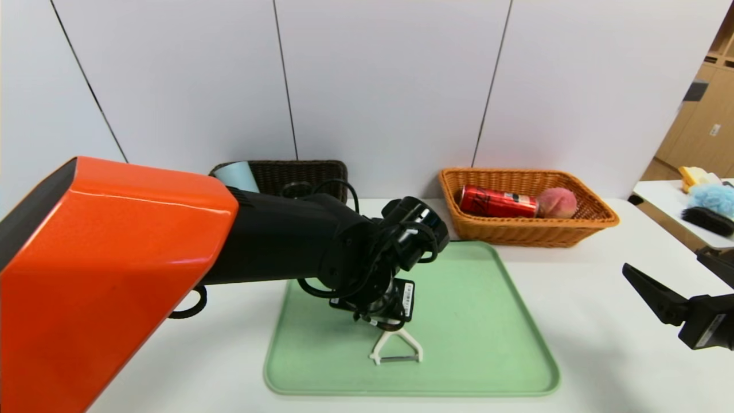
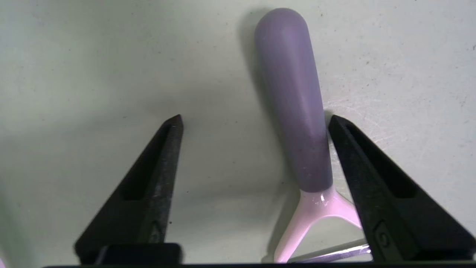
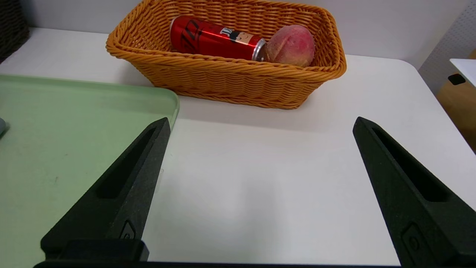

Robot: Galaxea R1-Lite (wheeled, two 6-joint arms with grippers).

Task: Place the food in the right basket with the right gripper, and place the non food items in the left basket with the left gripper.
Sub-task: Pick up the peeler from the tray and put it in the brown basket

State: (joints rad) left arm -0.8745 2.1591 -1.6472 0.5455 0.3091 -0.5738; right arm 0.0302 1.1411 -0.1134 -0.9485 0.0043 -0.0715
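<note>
Green tray (image 1: 487, 321), left claw (image 2: 256, 123) low, straddling peeler (image 2: 293, 111).

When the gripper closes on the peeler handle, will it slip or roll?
The peeler looks rigid and light. Its rounded, smooth, tapered handle might slide between the left gripper fingers, but the wide Y-shaped head lying on the green tray probably stops rolling.

White panelled wall (image 1: 390, 80) stood behind white table (image 1: 585, 321), dark seams dividing panels. To right, second white table (image 1: 659, 198) carried yellow item, blue fluffy item (image 1: 713, 198), dark brush (image 1: 707, 220). Beyond it, light wooden cabinets (image 1: 702, 123) filled far right corner. Lighting even, shadows soft.
</note>
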